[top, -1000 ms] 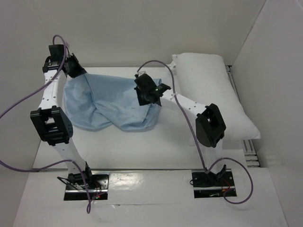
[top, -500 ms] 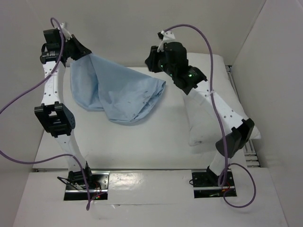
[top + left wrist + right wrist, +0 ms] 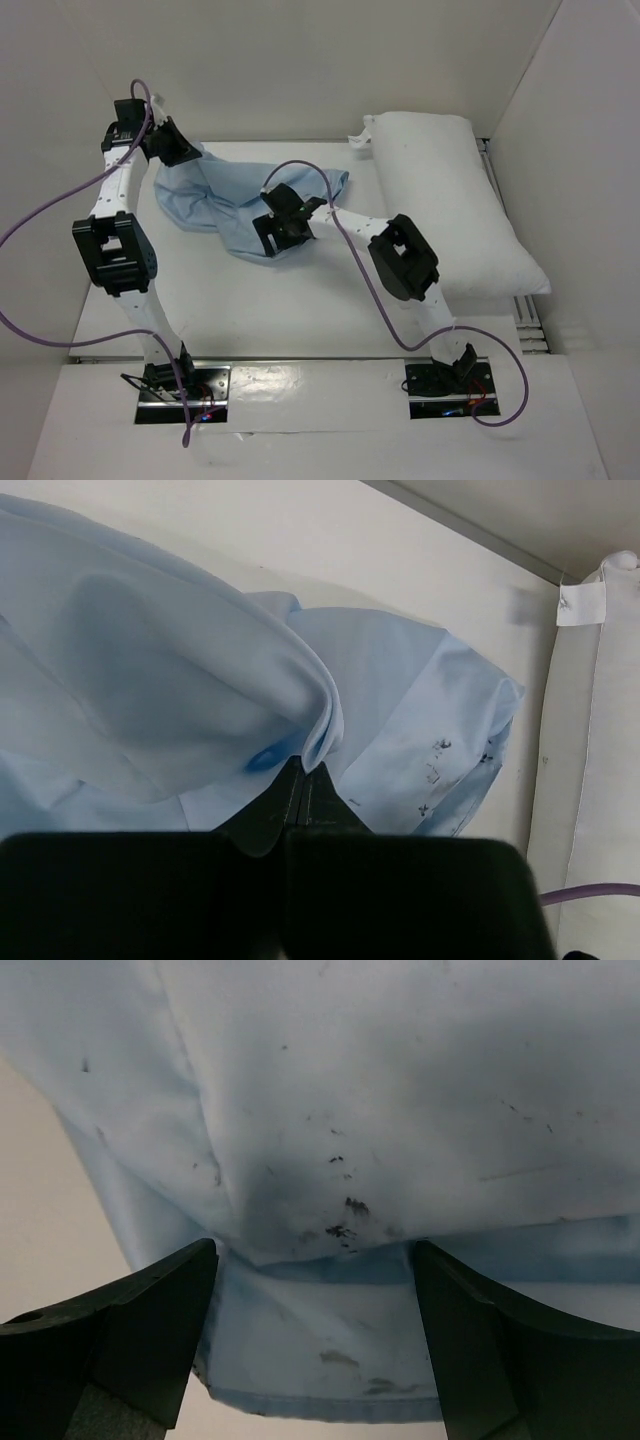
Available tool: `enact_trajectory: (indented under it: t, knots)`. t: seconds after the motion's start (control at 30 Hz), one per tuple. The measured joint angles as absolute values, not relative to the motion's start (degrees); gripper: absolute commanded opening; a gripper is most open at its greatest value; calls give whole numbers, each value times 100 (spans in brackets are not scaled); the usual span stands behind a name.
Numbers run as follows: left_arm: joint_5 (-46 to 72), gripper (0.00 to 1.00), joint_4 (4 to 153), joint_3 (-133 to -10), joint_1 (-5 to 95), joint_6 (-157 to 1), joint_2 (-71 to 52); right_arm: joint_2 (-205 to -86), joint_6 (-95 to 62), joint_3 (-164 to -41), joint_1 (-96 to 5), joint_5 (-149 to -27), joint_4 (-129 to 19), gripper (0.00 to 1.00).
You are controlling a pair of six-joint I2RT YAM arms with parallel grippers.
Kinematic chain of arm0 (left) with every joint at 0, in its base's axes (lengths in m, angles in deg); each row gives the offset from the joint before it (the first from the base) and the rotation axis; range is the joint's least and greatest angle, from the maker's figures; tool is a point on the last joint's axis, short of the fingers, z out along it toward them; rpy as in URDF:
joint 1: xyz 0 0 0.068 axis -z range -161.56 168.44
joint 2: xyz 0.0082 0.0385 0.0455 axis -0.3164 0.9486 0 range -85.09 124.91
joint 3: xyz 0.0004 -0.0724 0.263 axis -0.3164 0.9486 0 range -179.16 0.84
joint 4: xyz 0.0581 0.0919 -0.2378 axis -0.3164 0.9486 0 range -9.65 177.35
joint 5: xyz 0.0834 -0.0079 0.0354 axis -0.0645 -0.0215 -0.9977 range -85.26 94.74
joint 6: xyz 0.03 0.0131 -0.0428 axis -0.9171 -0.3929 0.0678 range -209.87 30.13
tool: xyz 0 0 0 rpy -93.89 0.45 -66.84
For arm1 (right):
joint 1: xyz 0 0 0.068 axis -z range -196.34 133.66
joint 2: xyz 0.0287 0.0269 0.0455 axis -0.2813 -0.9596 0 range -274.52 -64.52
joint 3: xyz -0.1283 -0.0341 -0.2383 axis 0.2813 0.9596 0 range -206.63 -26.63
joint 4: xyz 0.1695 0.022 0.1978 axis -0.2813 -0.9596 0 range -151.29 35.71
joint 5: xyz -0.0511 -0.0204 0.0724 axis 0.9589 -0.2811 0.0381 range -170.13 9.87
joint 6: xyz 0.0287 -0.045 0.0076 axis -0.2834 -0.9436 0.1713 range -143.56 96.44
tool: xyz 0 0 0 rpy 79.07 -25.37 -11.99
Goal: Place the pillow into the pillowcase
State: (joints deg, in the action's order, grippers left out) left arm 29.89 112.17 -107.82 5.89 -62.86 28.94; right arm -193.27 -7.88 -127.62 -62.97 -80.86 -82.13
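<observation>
The pillow [image 3: 450, 200] lies plump and white along the table's right side; its edge with a white tag also shows in the left wrist view [image 3: 590, 740]. The light blue pillowcase [image 3: 225, 195] lies crumpled at the back left. My left gripper [image 3: 185, 152] is shut on a fold of the pillowcase [image 3: 180, 670], the cloth pinched at the tips of that gripper [image 3: 301, 768]. My right gripper [image 3: 275, 235] hangs open over the pillowcase's near edge. In the right wrist view the speckled hem [image 3: 330, 1380] lies between the spread fingers [image 3: 150, 1320] of my right gripper [image 3: 315, 1270], not gripped.
White walls close in the table at the back, left and right. A metal rail [image 3: 530, 320] runs along the right edge beside the pillow. Purple cables [image 3: 40, 225] loop off both arms. The arm bases [image 3: 180, 385] stand at the near edge.
My right arm swung down from up near the pillow to the pillowcase's near edge, and its jaws opened wide. My left gripper lowered slightly, and the pillowcase slumped onto the table.
</observation>
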Motion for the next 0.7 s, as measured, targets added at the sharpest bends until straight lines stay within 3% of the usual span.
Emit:
enact_trajectory:
  t: [0.13,0.3,0.33,0.37,0.47,0.5,0.7]
  knots:
    - [2903,0,11223,-10754,589,-6317,2774,-19325,-735,-12830,-6389,-8099,-8106,85]
    - [2860,0,11210,-10754,589,-6396,2656,-19369,-661,-12874,-6474,-8038,-8106,67]
    - [2855,0,11210,-10752,589,-6409,2654,-19437,-646,-12955,-6483,-8018,-8110,61]
    - [2853,0,11210,-10752,589,-6418,2654,-19526,-635,-13049,-6493,-7981,-8108,44]
    - [2838,0,11212,-10749,589,-6424,2652,-19690,-571,-13204,-6511,-7778,-8092,17]
    - [2829,0,11210,-10749,589,-6424,2652,-19690,-536,-13204,-6511,-7717,-8095,3]
    - [2772,0,11214,-10747,589,-6433,2647,-19627,-342,-13219,-6485,-7133,-8106,0]
